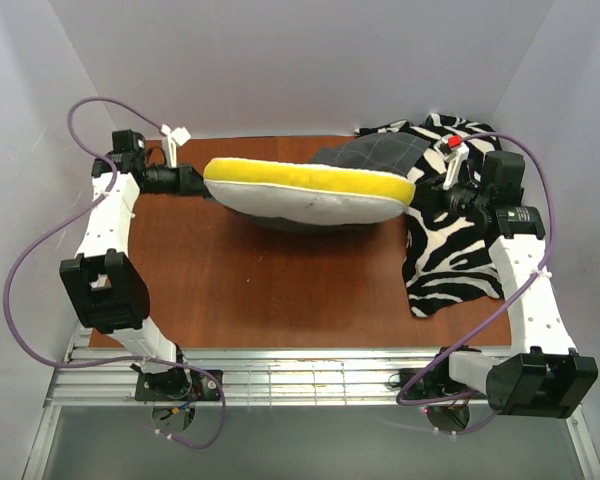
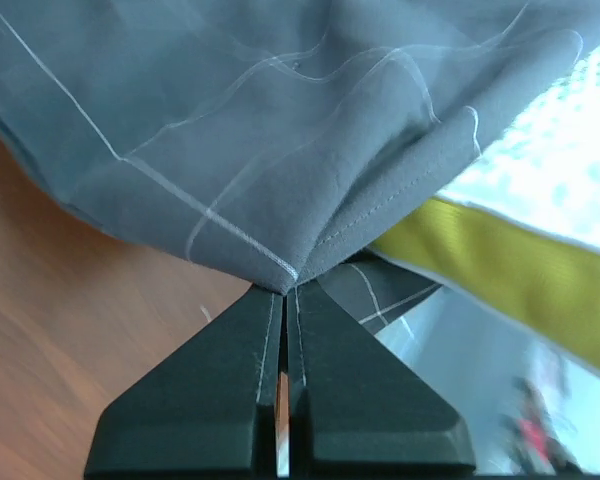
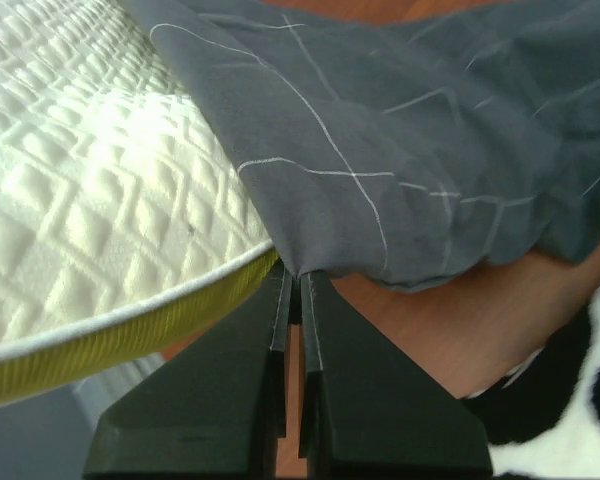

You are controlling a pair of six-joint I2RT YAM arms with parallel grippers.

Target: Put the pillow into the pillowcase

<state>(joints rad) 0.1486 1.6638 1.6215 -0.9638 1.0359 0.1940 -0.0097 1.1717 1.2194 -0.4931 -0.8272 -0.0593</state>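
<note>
Bare brown table [image 1: 260,290], zebra-striped fabric [image 1: 450,265] on its right side, left pincer [image 2: 285,292] closed tight on a grey pillowcase [image 2: 280,150] fold, right pincer [image 3: 298,275] pinching its hem, cream pillow [image 1: 310,200] spanning between them mid-table, pillowcase bunched behind it.

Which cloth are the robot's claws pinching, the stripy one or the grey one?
The grey pillowcase with thin grid lines: the left gripper and right gripper are both shut on it. The zebra cloth is in neither.
</note>
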